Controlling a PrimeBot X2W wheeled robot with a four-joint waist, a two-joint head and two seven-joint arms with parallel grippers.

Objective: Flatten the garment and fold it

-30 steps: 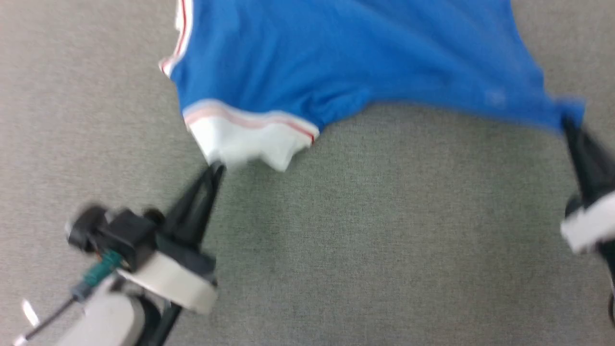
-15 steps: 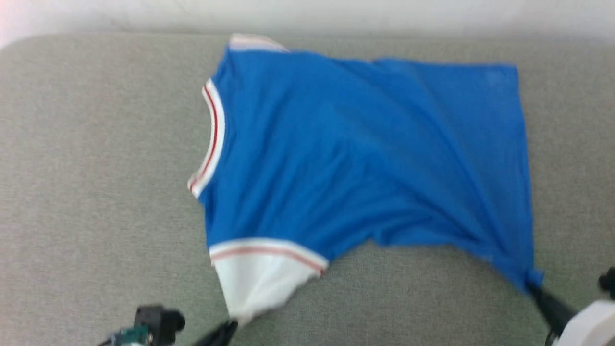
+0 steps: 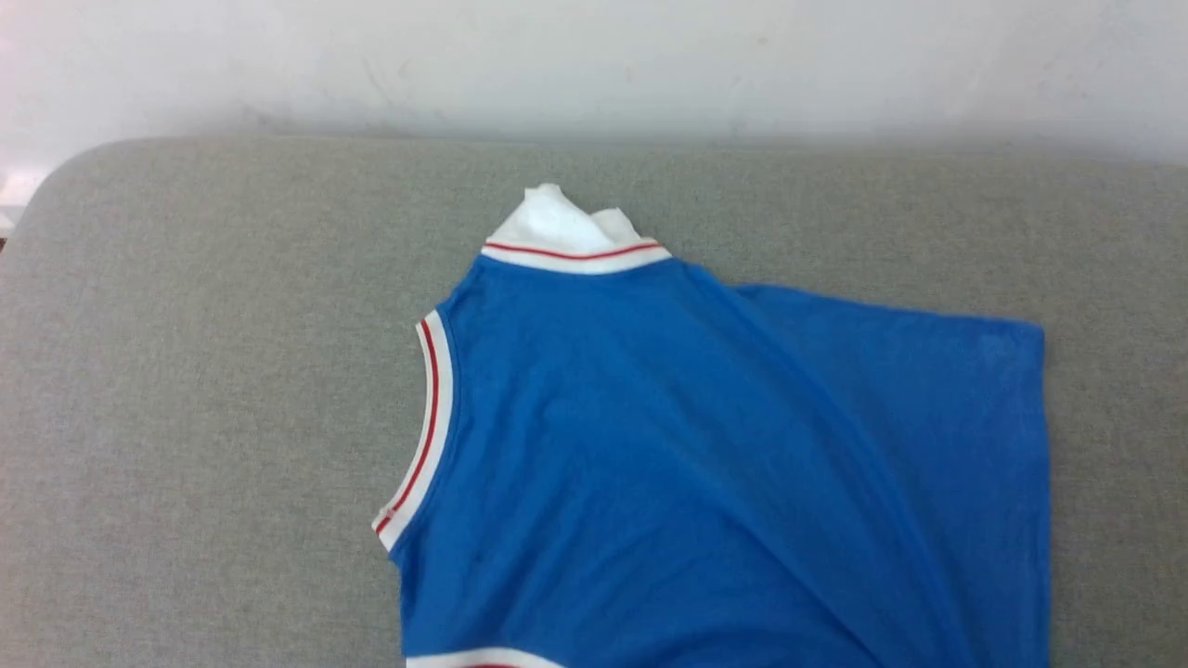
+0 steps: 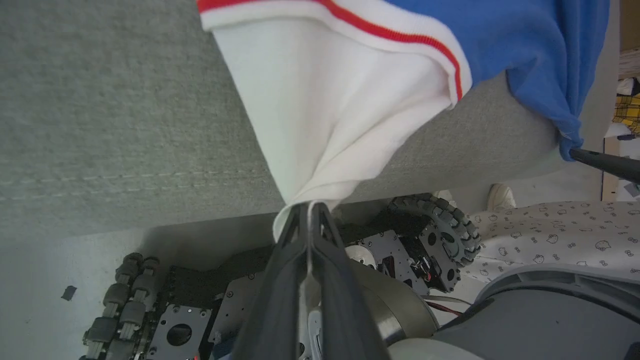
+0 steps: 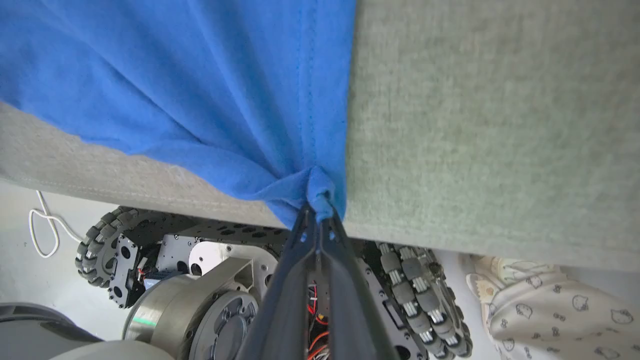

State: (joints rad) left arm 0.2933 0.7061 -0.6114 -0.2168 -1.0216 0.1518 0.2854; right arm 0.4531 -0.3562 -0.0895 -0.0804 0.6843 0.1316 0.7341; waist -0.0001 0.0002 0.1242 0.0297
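The garment (image 3: 705,464), a royal-blue T-shirt, lies spread on the grey padded table (image 3: 204,371). Its white neck band with a red stripe (image 3: 429,408) is on the left, and one white sleeve (image 3: 557,227) is bunched at the far side. My left gripper (image 4: 309,206) is shut on the tip of the near white sleeve (image 4: 340,110), stretched taut past the table's near edge. My right gripper (image 5: 317,212) is shut on the gathered blue hem corner (image 5: 320,192), also at the near edge. That corner and a right finger (image 4: 600,162) show at the right of the left wrist view.
A pale wall (image 3: 594,65) runs behind the table's far edge. Below the near edge are my base's wheels (image 5: 105,235) and a white cable (image 5: 42,230) on the floor. A person's patterned trouser leg (image 4: 550,235) and shoe (image 4: 501,196) are close by on the right.
The head view has swung up towards the table's far edge, so both grippers have dropped out of its bottom. The far sleeve and the wall have come into sight. Both grips hold.
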